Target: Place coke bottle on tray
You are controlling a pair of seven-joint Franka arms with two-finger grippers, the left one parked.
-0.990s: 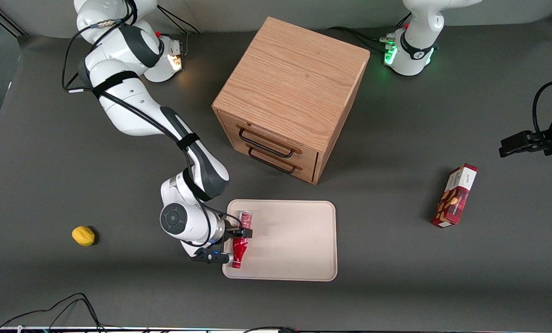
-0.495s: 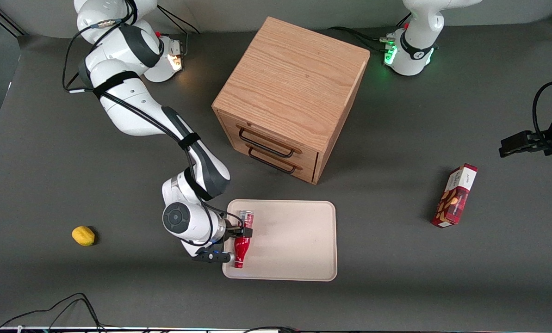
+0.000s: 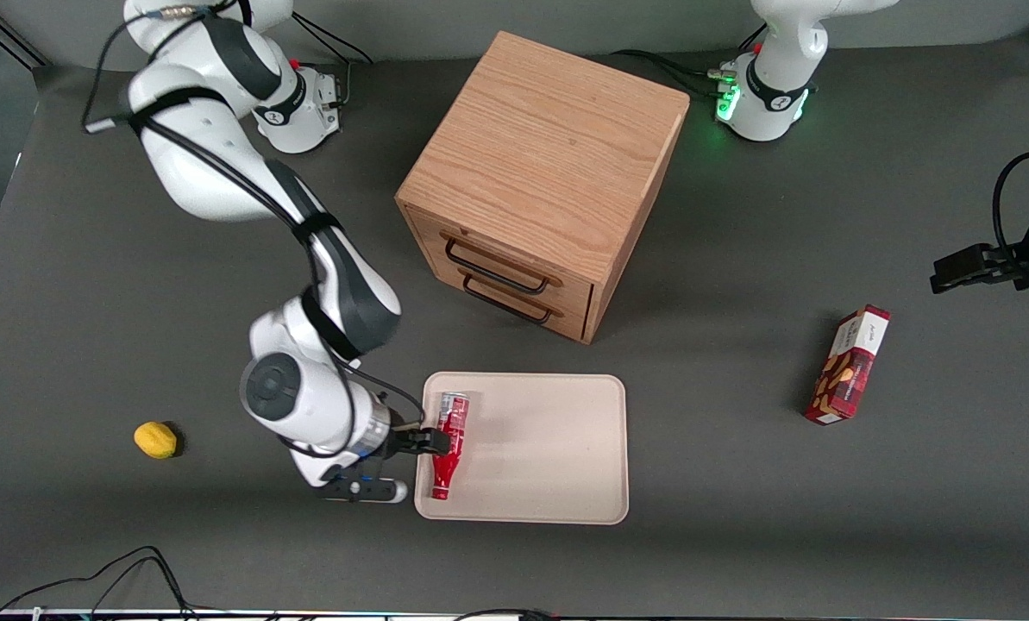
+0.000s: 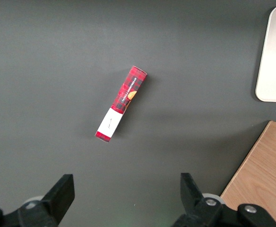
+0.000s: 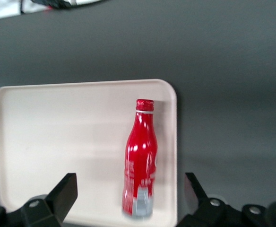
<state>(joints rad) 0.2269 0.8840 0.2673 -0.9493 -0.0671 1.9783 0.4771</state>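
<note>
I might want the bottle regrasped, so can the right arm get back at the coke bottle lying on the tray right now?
Probably yes. The gripper, jaws open, is well above the coke bottle lying at the tray edge, with nothing between them.

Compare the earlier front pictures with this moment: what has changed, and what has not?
The gripper rose away from the coke bottle, fingers open. The bottle lies on the tray. Tray, lemon, drawer cabinet and snack box stayed put.
</note>
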